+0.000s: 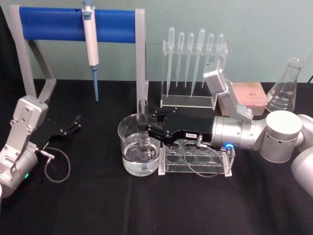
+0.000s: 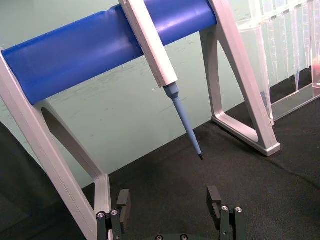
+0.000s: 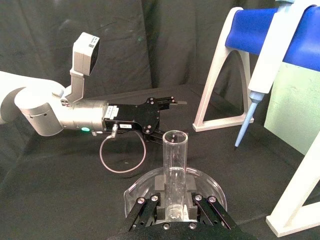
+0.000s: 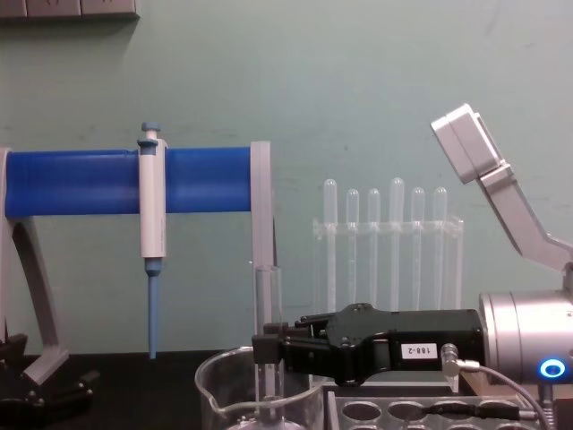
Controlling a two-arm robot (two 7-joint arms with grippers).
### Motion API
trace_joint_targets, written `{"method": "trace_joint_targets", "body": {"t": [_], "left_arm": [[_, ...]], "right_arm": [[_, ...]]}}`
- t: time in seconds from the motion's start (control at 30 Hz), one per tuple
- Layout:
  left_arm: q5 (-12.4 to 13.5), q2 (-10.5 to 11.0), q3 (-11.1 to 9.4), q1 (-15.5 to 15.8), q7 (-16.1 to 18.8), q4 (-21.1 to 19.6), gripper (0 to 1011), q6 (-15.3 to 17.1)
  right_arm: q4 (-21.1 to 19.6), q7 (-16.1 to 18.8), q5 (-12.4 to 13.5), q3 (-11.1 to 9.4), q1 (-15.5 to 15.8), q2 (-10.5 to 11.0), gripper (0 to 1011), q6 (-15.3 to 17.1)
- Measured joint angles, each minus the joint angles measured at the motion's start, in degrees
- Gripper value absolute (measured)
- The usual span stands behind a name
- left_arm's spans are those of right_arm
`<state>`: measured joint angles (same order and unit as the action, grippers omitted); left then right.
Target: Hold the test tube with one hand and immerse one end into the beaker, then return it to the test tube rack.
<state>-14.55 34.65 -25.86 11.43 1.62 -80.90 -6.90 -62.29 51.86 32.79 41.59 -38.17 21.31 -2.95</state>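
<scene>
Head view: the test tube [image 1: 143, 117], clear glass with its open rim up, stands upright inside the beaker [image 1: 126, 147], its lower end down in the clear liquid. The right gripper [image 1: 145, 128] reaches in from the right, level and low over the test tube rack [image 1: 195, 164], clenched on the tube's middle. Far left, the left gripper [image 1: 74, 123] lies on the black tabletop [image 1: 146, 205], well apart.

Left wrist view: the left gripper [image 2: 169, 200] is spread wide with nothing between its fingers, facing the pipettor [image 2: 155, 55] on its blue stand [image 2: 75, 50].

Right wrist view: there's the test tube [image 3: 175, 165], rimmed mouth open, squeezed by the right gripper [image 3: 175, 215] above the beaker [image 3: 134, 186].

Chest view: the test tube [image 4: 267, 305] rises straight out of the beaker [image 4: 219, 394]. The right gripper [image 4: 267, 348] clamps it just above the rim, arm horizontal.
</scene>
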Motion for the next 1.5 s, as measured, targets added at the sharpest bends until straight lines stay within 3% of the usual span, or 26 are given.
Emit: {"method": "trace_joint_targets", "body": {"t": [1.37,1.5], "left_arm": [[0.0,0.0,0.0,0.0,0.0,0.0,1000,0.0],[0.0,0.0,0.0,0.0,0.0,0.0,1000,0.0]], "right_arm": [[-0.01,0.0,-0.05,-0.01,0.0,0.0,231,0.0],[-1.99,-0.61,-0.67,-0.26,0.1,0.62,231,0.65]]}}
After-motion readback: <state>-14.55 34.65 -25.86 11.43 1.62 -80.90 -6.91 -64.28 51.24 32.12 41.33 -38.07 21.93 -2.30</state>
